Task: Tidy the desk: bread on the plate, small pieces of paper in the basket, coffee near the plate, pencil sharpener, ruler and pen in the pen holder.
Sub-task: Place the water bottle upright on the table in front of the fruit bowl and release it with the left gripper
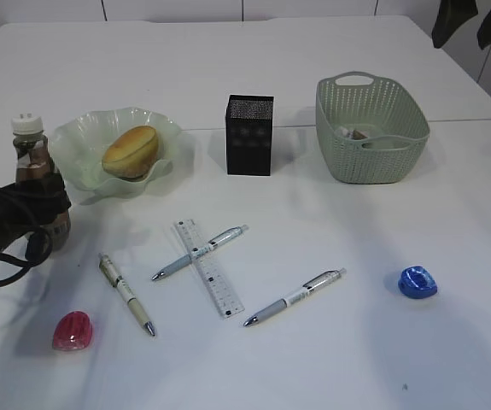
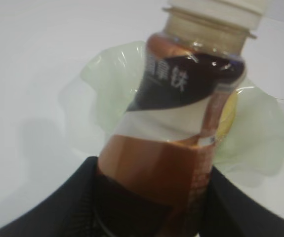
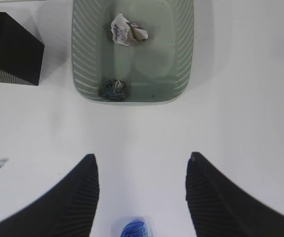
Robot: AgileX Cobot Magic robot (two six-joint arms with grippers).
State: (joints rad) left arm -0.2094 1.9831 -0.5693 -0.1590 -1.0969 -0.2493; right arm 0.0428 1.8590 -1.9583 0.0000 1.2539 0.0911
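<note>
Brown coffee bottle (image 2: pixel 181 128) with white cap, upright, clamped in left gripper (image 2: pixel 151 207); right gripper (image 3: pixel 142 197) spread wide.

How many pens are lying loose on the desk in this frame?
3. A cream-barrelled pen lies left of the clear plastic ruler, a silver pen crosses over the ruler, and another silver pen lies to its right. The black pen holder's inside is hidden.
</note>
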